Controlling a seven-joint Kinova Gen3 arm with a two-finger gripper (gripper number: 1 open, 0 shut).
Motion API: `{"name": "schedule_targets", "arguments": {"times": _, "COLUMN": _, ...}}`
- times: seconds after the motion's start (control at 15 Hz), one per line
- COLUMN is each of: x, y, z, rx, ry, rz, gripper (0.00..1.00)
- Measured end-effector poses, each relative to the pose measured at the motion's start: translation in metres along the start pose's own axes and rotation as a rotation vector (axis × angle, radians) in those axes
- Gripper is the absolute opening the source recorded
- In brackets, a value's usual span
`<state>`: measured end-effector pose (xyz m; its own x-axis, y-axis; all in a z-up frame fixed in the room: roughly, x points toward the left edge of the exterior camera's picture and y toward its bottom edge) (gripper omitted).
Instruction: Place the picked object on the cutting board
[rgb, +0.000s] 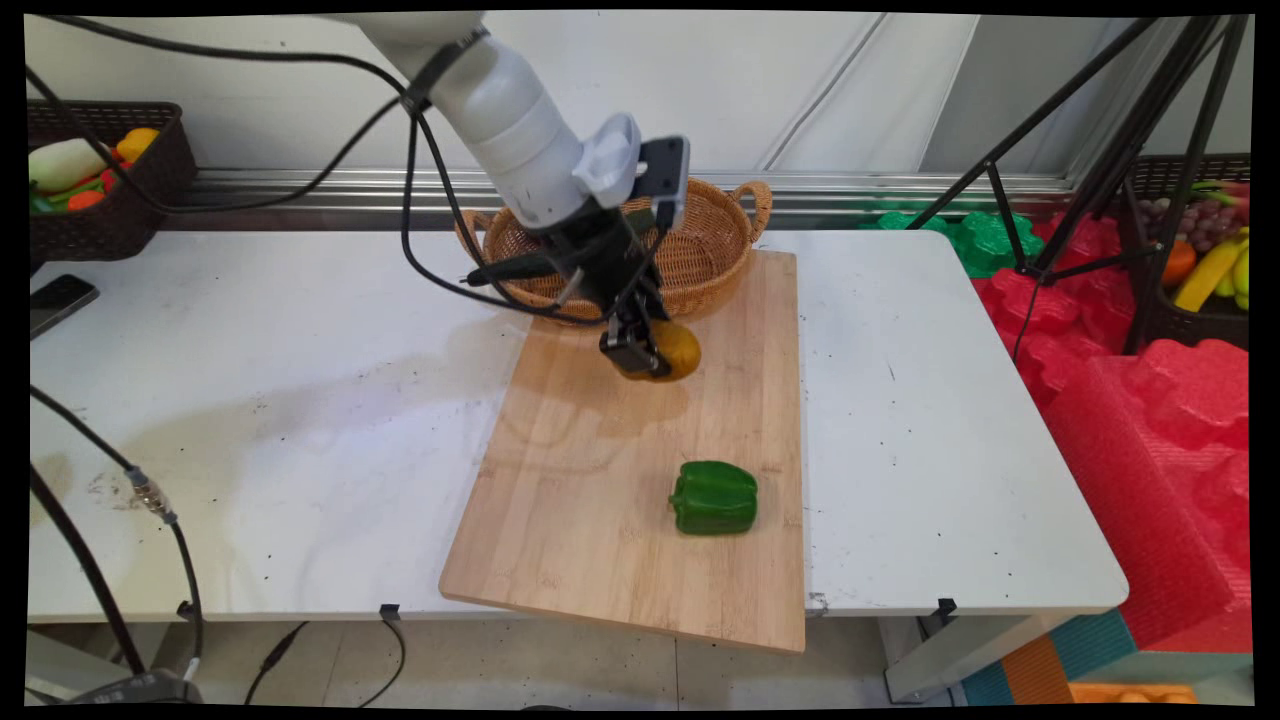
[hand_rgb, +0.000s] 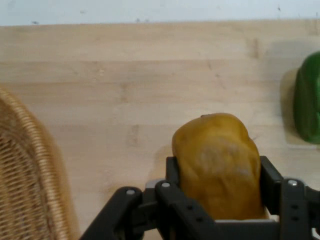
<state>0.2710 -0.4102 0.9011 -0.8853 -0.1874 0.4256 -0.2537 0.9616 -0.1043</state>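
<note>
White surface (rgb: 300, 400) carries a board (rgb: 640, 480); at frame centre the claw (rgb: 640, 350) pinches a yellow-brown fruit (rgb: 675, 350) just over the board's far end, basket (rgb: 700, 250) right behind, green pepper (rgb: 714, 497) lower down.

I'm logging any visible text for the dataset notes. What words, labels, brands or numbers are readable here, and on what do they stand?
None can be read in either view.
The arm's white link shows no lettering.
The phone has a dark screen.
The cutting board, wicker basket, green pepper and the yellow-brown fruit in the end effector are unmarked.
</note>
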Motion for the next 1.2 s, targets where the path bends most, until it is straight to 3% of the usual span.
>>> {"name": "schedule_targets", "arguments": {"times": 0.27, "x": -0.008, "y": -0.004, "z": 0.029, "rx": -0.039, "ry": -0.023, "rz": 0.046, "gripper": 0.00}}
{"name": "schedule_targets", "arguments": {"times": 1.07, "x": -0.027, "y": -0.015, "z": 0.088, "rx": -0.094, "ry": -0.060, "rz": 0.126, "gripper": 0.00}}
{"name": "schedule_targets", "arguments": {"times": 1.13, "x": -0.027, "y": -0.015, "z": 0.090, "rx": -0.095, "ry": -0.061, "rz": 0.131, "gripper": 1.00}}
{"name": "schedule_targets", "arguments": {"times": 1.2, "x": -0.026, "y": -0.016, "z": 0.092, "rx": -0.099, "ry": -0.061, "rz": 0.137, "gripper": 1.00}}
